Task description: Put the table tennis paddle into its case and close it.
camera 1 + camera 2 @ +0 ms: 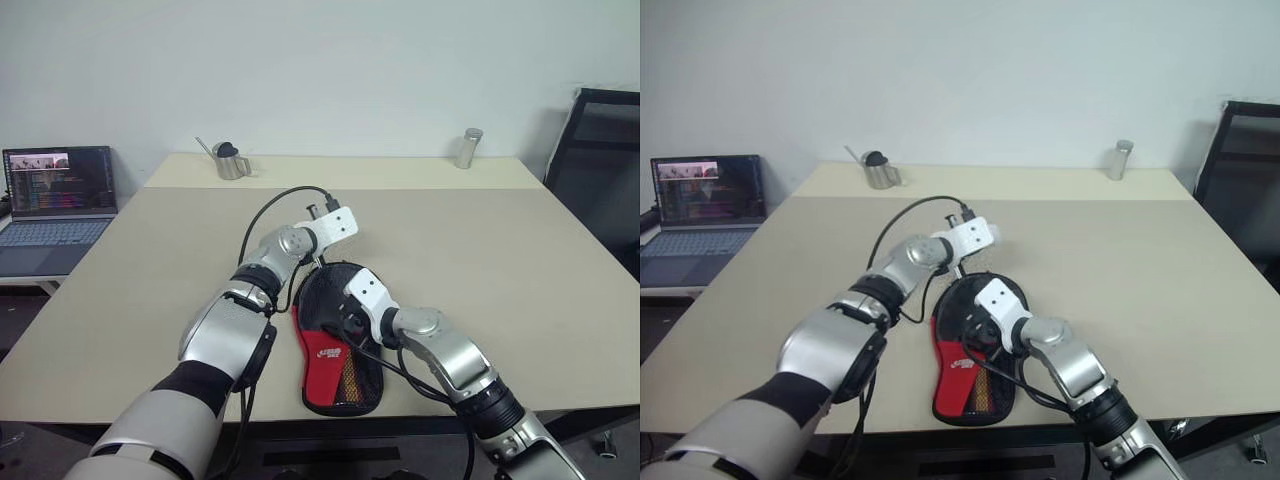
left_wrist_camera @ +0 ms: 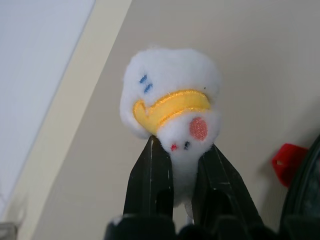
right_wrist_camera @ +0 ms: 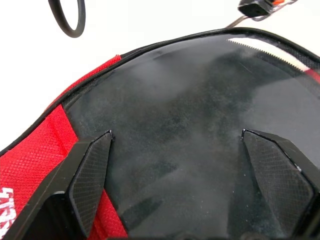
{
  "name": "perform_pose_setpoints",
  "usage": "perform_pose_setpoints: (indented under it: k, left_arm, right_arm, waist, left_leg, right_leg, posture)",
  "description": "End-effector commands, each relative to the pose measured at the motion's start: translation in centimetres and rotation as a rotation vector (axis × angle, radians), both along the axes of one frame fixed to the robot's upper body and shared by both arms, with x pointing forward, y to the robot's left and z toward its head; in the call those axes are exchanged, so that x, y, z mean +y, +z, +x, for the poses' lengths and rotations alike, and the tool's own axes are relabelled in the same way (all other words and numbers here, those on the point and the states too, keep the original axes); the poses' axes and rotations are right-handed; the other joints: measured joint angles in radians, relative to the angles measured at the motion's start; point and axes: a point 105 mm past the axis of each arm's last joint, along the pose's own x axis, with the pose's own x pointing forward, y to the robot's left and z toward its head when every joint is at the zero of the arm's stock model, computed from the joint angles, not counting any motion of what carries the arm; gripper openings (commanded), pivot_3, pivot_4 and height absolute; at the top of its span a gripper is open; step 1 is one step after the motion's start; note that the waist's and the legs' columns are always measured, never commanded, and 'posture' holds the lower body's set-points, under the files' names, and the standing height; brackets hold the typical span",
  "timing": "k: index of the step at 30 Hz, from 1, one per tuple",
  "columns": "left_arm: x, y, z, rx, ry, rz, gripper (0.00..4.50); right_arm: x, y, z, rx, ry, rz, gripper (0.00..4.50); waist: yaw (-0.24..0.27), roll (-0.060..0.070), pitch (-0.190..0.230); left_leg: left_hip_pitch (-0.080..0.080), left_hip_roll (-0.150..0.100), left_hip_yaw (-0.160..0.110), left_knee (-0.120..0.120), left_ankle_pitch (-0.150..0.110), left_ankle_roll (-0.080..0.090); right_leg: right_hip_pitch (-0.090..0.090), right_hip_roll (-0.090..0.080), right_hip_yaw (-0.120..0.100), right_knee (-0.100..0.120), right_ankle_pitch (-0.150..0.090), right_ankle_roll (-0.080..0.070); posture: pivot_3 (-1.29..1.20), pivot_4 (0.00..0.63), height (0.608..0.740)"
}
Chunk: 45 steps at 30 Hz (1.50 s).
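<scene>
The case [image 1: 338,350] lies flat near the table's front edge, with a red lower panel, a white logo and a black upper part. My right gripper [image 3: 176,134] is open, its fingers [image 3: 90,175] spread over a smooth black face inside the case's rim. I cannot tell whether that face is the table tennis paddle or fabric. Zip teeth [image 3: 246,44] run along the rim. At the case's far end, my left gripper [image 2: 183,145] is shut on a small white plush duck charm [image 2: 170,95] with a yellow bill. The left wrist [image 1: 335,225] hovers above that end.
A black cable [image 1: 268,212] loops over the table behind the left wrist. A metal watering can [image 1: 230,160] and a metal cylinder [image 1: 468,148] stand at the far edge. An open laptop [image 1: 60,190] sits on a side table at the left, and a black chair [image 1: 600,170] stands at the right.
</scene>
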Motion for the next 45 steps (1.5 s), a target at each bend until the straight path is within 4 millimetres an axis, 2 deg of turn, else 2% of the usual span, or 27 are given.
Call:
perform_pose_setpoints:
  k: [1, 5, 10, 14, 19, 23, 28, 31, 40, 45]
  left_arm:
    - [-3.2, 5.0, -0.2, -0.175, -0.097, 0.006, 0.18]
    - [-5.6, 6.2, -0.9, -0.237, -0.178, 0.030, 0.18]
    - [-7.9, 6.7, -1.7, -0.291, -0.257, 0.071, 0.18]
    - [-10.7, 6.5, -3.2, -0.305, -0.368, 0.073, 0.18]
    - [-13.3, 5.9, -4.8, -0.270, -0.472, 0.034, 0.18]
    - [-13.9, 4.4, -5.4, -0.222, -0.505, 0.051, 0.18]
    - [-12.9, 1.8, -5.3, -0.090, -0.496, 0.065, 0.18]
    - [-12.3, 0.9, -5.2, -0.046, -0.488, 0.072, 1.22]
    - [-10.9, -0.1, -5.2, 0.007, -0.506, 0.066, 4.47]
    - [-8.8, 0.3, -4.5, 0.007, -0.482, 0.069, 4.47]
  right_arm:
    - [-1.8, -5.3, -0.8, 0.154, -0.073, -0.129, 4.50]
    - [-1.8, -5.4, -0.9, 0.157, -0.077, -0.125, 4.50]
    - [-1.6, -5.6, -1.2, 0.162, -0.076, -0.122, 4.50]
    - [-1.5, -5.6, -1.2, 0.162, -0.079, -0.118, 4.50]
    - [-1.6, -5.6, -1.1, 0.159, -0.088, -0.117, 4.50]
    - [-1.7, -5.4, -1.0, 0.155, -0.093, -0.117, 4.50]
    - [-1.8, -5.4, -0.9, 0.151, -0.095, -0.117, 4.50]
    - [-1.8, -5.4, -1.0, 0.151, -0.092, -0.118, 4.50]
    - [-1.7, -5.3, -0.7, 0.147, -0.095, -0.113, 4.50]
    - [-1.9, -4.9, -0.3, 0.156, -0.117, -0.086, 4.50]
  waist:
    - [0.000, 0.000, 0.000]
    - [0.000, 0.000, 0.000]
    - [0.000, 0.000, 0.000]
    - [0.001, 0.000, 0.000]
    - [0.002, 0.000, 0.000]
    - [0.002, 0.002, -0.001]
    - [0.002, 0.004, -0.002]
    - [0.001, 0.005, -0.003]
    - [-0.007, 0.007, -0.004]
    - [-0.007, 0.009, -0.005]
  left_leg:
    - [0.000, 0.000, 0.000, 0.000, 0.000, 0.000]
    - [0.000, 0.000, -0.001, 0.000, 0.000, 0.000]
    - [0.000, 0.000, -0.001, 0.000, 0.000, 0.000]
    - [-0.001, 0.000, -0.002, 0.000, 0.000, 0.000]
    - [-0.002, -0.001, -0.003, 0.000, 0.000, 0.000]
    - [-0.002, -0.001, -0.003, 0.000, 0.000, 0.000]
    - [-0.002, -0.001, -0.003, 0.000, 0.000, 0.000]
    - [-0.001, 0.000, -0.003, 0.000, 0.000, 0.000]
    - [-0.001, 0.000, -0.003, 0.000, 0.000, 0.000]
    - [-0.001, 0.000, -0.003, 0.000, 0.000, 0.000]
  right_leg:
    - [0.000, 0.000, 0.000, 0.000, 0.000, 0.000]
    - [0.000, 0.000, -0.001, 0.000, 0.000, 0.000]
    - [0.001, 0.000, -0.002, -0.001, 0.000, 0.000]
    - [0.001, 0.000, -0.003, -0.001, 0.000, 0.000]
    - [0.001, -0.001, -0.006, -0.002, 0.000, 0.000]
    - [0.002, -0.001, -0.008, -0.003, 0.000, 0.000]
    - [0.002, -0.001, -0.008, -0.003, 0.000, 0.000]
    - [0.002, -0.001, -0.008, -0.004, 0.000, 0.000]
    - [0.002, -0.001, -0.008, -0.004, 0.000, 0.000]
    - [0.002, -0.001, -0.008, -0.004, 0.000, 0.000]
  posture:
    - [0.00, 0.150, 0.740]
    - [0.00, 0.150, 0.740]
    - [0.00, 0.150, 0.740]
    - [0.00, 0.150, 0.740]
    - [0.00, 0.150, 0.740]
    - [0.00, 0.150, 0.740]
    - [0.00, 0.150, 0.740]
    - [0.00, 0.150, 0.740]
    - [0.00, 0.150, 0.740]
    - [0.00, 0.150, 0.740]
